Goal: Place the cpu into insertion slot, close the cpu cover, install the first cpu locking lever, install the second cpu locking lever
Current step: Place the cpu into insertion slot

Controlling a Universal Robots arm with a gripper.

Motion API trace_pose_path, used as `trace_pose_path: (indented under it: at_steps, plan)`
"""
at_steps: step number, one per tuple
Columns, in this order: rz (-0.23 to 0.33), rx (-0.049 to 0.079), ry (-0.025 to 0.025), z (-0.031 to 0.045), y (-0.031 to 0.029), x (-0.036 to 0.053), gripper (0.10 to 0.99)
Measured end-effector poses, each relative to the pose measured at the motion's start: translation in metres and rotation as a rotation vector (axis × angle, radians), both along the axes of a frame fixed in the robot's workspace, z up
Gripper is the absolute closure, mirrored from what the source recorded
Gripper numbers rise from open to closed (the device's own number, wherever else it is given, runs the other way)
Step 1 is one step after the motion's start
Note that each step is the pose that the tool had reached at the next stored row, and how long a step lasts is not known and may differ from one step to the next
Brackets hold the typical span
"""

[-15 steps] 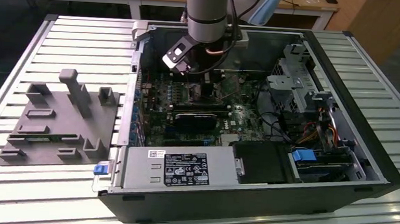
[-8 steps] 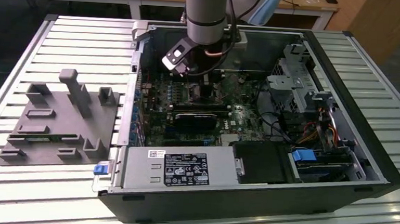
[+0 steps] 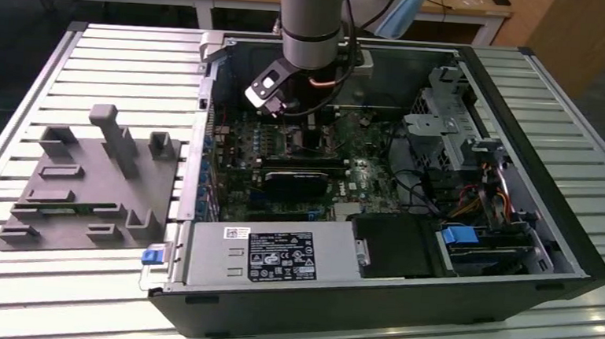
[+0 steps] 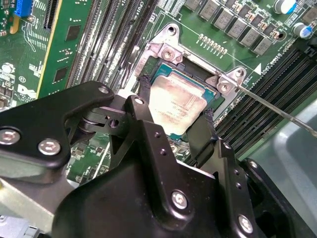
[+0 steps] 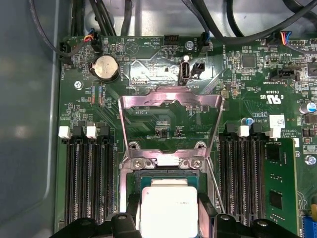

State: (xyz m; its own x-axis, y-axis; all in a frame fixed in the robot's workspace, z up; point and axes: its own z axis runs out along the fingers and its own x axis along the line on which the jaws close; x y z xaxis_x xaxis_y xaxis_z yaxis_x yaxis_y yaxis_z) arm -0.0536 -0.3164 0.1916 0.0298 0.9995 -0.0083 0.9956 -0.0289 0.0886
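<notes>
Two black fingers [image 4: 142, 91] of the gripper [image 4: 176, 99] stand narrow against opposite edges of the cpu [image 4: 178, 94], clamping the silver-grey chip between them right over the insertion slot [image 4: 198, 74]. Whether the chip is fully seated cannot be told. The second wrist view looks in close and slanted. It makes the contact of finger and chip edge plain, and it shows a screwed hinge bracket [image 4: 168, 52] at the socket's rim and a thin locking lever [image 4: 277, 110] running out over the memory slots [image 4: 285, 74]. The first wrist view looks squarely at the green board. There the cpu cover [image 5: 171, 97] is swung open away from the socket, with board showing through its cut-out centre. A coin battery [image 5: 105, 68] lies past the cover, and the long black slots flank the socket on both sides. The exterior view gives the wider setting. The arm [image 3: 311, 20] reaches down into an open computer case [image 3: 581, 257] lying on a slatted table [image 3: 21, 294]. A power supply [image 3: 266, 250] sits at the case's near edge, and a grey fixture [image 3: 91, 180] lies well apart at the exterior view's left.
</notes>
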Motion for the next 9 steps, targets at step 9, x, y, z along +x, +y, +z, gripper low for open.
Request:
trace_pose_path:
  at_steps: [9]
  plan:
    - [0.0, 0.0, -0.0004, -0.0005, 0.0002, 0.0001, 0.545]
